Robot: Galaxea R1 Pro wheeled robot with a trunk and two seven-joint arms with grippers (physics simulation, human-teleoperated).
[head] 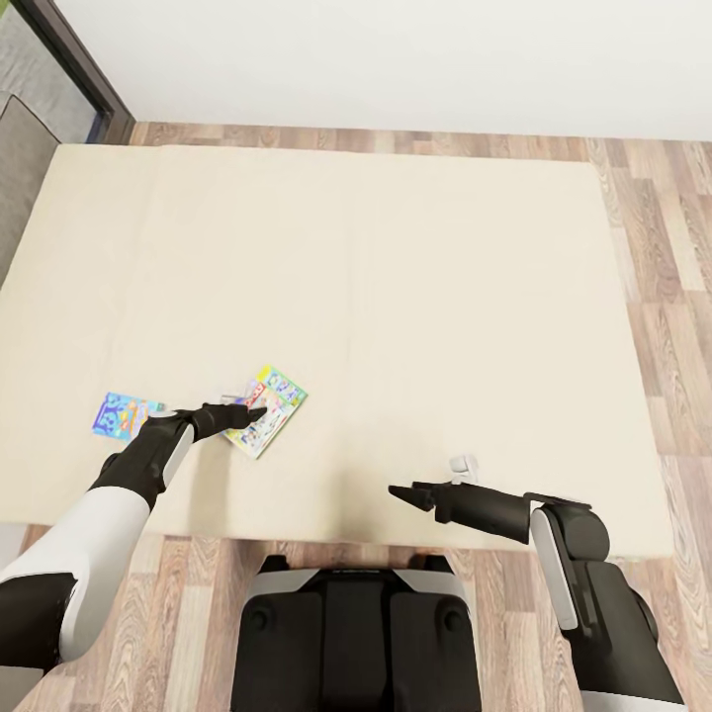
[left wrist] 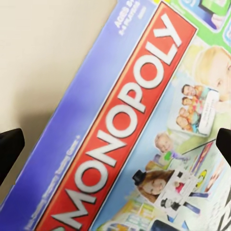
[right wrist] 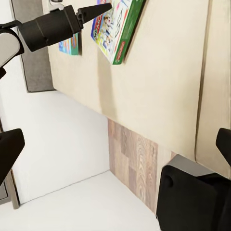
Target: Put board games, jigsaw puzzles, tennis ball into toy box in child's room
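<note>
Two board games lie on the beige bed [head: 396, 277] near its front left. The white-green one with red edging, printed "Monopoly" [head: 277, 407] [left wrist: 130, 125] [right wrist: 115, 29], lies at an angle. The narrower blue one [head: 124, 415] [right wrist: 70, 44] lies further left. My left gripper [head: 255, 407] [left wrist: 116, 144] [right wrist: 98, 9] is open, close over the Monopoly box's left edge, nothing between its fingers. My right gripper [head: 400, 492] [right wrist: 115, 149] is open and empty over the mattress near the front edge, well right of both boxes.
A grey headboard [head: 20, 148] runs along the bed's left end. Wood-plank floor [head: 663, 297] lies to the right, behind and in front of the bed. My dark base [head: 356, 633] [right wrist: 192, 197] stands against the front edge. A white wall [head: 396, 59] is beyond.
</note>
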